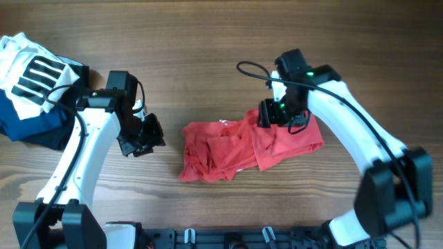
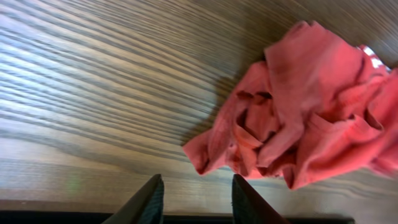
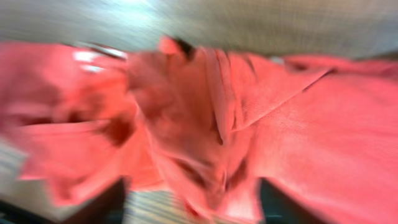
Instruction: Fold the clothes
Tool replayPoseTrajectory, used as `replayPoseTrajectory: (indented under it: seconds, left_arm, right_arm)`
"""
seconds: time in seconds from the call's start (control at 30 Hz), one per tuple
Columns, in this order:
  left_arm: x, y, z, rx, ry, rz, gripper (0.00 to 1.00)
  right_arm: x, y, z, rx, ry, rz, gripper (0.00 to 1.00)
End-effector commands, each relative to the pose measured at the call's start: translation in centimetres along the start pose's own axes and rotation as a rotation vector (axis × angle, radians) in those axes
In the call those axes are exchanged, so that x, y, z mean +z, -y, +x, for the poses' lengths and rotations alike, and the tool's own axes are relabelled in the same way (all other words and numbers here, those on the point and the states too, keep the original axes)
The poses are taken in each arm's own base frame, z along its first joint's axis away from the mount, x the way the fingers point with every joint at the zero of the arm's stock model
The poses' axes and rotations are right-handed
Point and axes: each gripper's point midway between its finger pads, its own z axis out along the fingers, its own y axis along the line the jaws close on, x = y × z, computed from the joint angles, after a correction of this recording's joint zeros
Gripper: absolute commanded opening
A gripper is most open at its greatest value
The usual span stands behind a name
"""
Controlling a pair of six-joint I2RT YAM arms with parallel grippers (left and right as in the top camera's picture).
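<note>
- While the left gripper (image 2: pixel 198 186) hovers low over the bare tabletop (image 1: pixel 208 41) on the robot's near-left side, its jaws stand narrow and nothing is between them; it is just beside the left edge of the cloth, not touching it
- The red T-shirt (image 1: pixel 235 149) lies in the middle of the tabletop as a crumpled heap, with the left half bunched into deep creases and the right half spread somewhat flatter; no neat fold shows, so the task looks to be at an early stage
- The step in hand appears to be spreading the T-shirt out, since no hem, sleeve or collar lies straight enough to fold over
- Further back, the right gripper (image 1: pixel 275 114) sits over the upper right part of the T-shirt; in its own blurred view the fingers stand wide apart with red cloth below them, and I see nothing pinched, though the blur hides whether cloth touches a finger
- The next move likely calls for each gripper to find a separate edge or corner, pinch a single layer and draw the cloth apart until it lies flat
- Farthest off, at the left corner, a white striped garment (image 1: pixel 31 69) rests on a navy garment (image 1: pixel 24 124), well apart from the T-shirt
</note>
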Motion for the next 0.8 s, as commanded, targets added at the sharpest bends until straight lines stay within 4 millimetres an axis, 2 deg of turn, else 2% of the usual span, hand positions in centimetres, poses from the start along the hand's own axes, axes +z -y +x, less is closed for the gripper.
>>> replayPoseTrajectory:
  seconds: [0.0, 0.07, 0.1, 0.13, 0.23, 0.33, 0.5, 0.6, 0.77]
  left_arm:
    - [-0.3, 1.8, 0.8, 0.067, -0.025, 0.069, 0.42]
    - [-0.1, 2.4, 1.2, 0.097, -0.029, 0.066, 0.5]
    - [0.1, 2.8, 1.5, 0.114, -0.03, 0.065, 0.55]
    - [0.3, 3.2, 1.7, 0.136, -0.033, 0.064, 0.59]
    - [1.3, 3.6, 2.3, 0.174, -0.039, 0.06, 0.69]
    - [3.3, 3.7, 2.7, 0.208, -0.037, 0.067, 0.78]
    - [6.9, 4.3, 3.5, 0.254, -0.067, 0.122, 0.8]
    - [9.1, 5.4, 4.2, 0.316, -0.083, 0.15, 0.8]
    - [11.8, 6.6, 5.6, 0.373, -0.141, 0.141, 0.8]
  right_arm:
    - [-4.1, -1.9, -0.6, -0.081, 0.113, -0.052, 0.81]
    - [-4.1, -1.2, 0.0, -0.069, 0.094, -0.013, 0.81]
    - [-4.0, -0.4, 0.2, -0.052, 0.084, 0.027, 0.77]
    - [-4.1, 1.2, 0.5, 0.007, 0.08, 0.116, 0.76]
    - [-4.6, 3.8, 0.7, 0.108, 0.092, 0.251, 0.75]
    - [-4.8, 4.7, 0.9, 0.138, 0.086, 0.274, 0.76]
    - [-4.9, 5.0, 0.9, 0.148, 0.087, 0.275, 0.76]
    - [-4.8, 5.0, 0.9, 0.148, 0.085, 0.275, 0.76]
    - [-4.9, 5.0, 0.9, 0.148, 0.084, 0.276, 0.76]
